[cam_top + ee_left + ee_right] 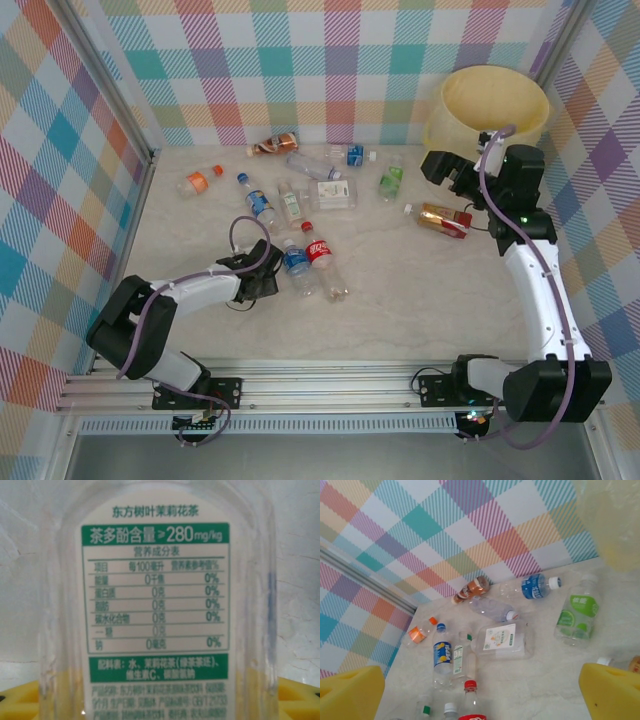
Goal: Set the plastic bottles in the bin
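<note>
Top external view puts my left gripper (268, 282) low over the pale marbled table (400, 310), just beside a clear plastic bottle with a blue label (296, 262) and a clear plastic bottle with a red label and red cap (322, 256). Through my left wrist camera, a clear plastic bottle with a white-and-green printed label (157, 605) sits close up between my yellow left pads (20, 700), one at each side of it. Whether they are pressing it I cannot tell. My right gripper (450, 172) hangs near the large round cream-yellow plastic bin (455, 110), which stands in the far right corner. My yellow right pads (615, 690) are spread wide with nothing between them. Other bottles lie scattered along the back of the table, apart from the bin: a brown-labelled bottle (272, 145), an orange-labelled bottle (200, 181) and a green-labelled bottle (391, 181). A gold-and-red bottle (445, 217) lies beside my right arm.
</note>
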Available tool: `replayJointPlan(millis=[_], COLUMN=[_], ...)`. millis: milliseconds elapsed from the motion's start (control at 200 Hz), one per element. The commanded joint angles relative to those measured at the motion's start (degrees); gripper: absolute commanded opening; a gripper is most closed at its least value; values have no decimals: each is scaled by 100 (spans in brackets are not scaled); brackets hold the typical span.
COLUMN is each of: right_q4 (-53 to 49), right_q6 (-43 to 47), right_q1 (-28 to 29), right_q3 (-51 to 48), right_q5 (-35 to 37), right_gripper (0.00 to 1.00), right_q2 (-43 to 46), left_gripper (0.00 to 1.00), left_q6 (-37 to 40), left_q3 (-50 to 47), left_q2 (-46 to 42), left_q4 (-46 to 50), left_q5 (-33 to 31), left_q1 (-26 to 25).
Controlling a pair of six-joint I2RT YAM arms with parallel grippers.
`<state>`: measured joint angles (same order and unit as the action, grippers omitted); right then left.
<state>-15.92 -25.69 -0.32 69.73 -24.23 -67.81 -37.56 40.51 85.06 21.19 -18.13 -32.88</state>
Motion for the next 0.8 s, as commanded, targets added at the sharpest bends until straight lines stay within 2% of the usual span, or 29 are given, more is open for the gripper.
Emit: replayJointPlan(millis=[0, 235, 405, 545, 675, 795], right_q4=[384, 379, 120, -449, -357, -267], right_q6=[26, 55, -70, -162, -169, -73], right_q1=[64, 231, 476, 644, 792, 1061], right_q3=[-69, 41, 273, 765, 981, 1120], right_q5=[-375, -589, -458, -450, -1267, -1770], right_gripper=[100, 100, 100, 100, 100, 100], right_q2=[-34, -197, -410, -760, -1002, -1131], left_gripper=[63, 56, 50, 51, 51, 52], left_q6=[192, 706, 1389, 2118, 2523, 2571], left_q3=[-84, 3, 476, 910, 1465, 1889], left_q2=[-347, -1398, -2065, -2223, -1853, -1433], left_q4=[-76, 30, -162, -1223, -1827, -2415], left_q5=[-126, -49, 209, 1444, 2718, 4052], left_q1=[-7, 54, 38, 10, 10, 10])
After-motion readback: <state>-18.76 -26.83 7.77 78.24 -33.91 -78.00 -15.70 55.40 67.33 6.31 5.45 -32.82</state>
